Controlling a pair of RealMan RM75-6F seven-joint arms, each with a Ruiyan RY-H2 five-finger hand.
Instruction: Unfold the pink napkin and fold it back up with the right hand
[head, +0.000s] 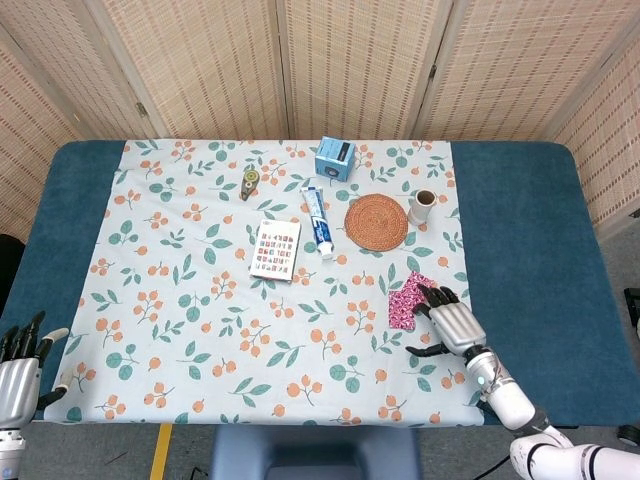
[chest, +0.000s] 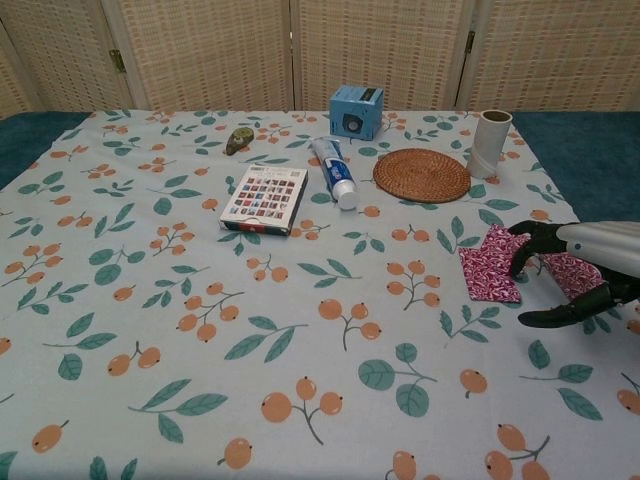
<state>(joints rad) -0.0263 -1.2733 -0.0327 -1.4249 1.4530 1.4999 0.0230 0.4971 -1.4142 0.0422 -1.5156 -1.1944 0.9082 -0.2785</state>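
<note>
The pink patterned napkin (head: 407, 298) (chest: 488, 268) lies on the floral tablecloth near its right edge. Its upper corner is flat and turned at an angle to the rest. My right hand (head: 452, 323) (chest: 580, 262) sits just right of it. The dark fingertips (chest: 520, 248) curl down onto the napkin's middle, and part of the cloth shows under the palm. The thumb stretches out apart on the near side and pinches nothing. My left hand (head: 20, 362) rests at the table's front left corner with its fingers spread and empty. It appears only in the head view.
Beyond the napkin sit a round woven coaster (head: 378, 222) (chest: 421, 174) and a small cardboard tube (head: 423, 206) (chest: 488, 142). A toothpaste tube (head: 318, 221), a blue box (head: 336, 158), a patterned card box (head: 275, 249) and a small round tool (head: 248, 181) lie across the middle and back.
</note>
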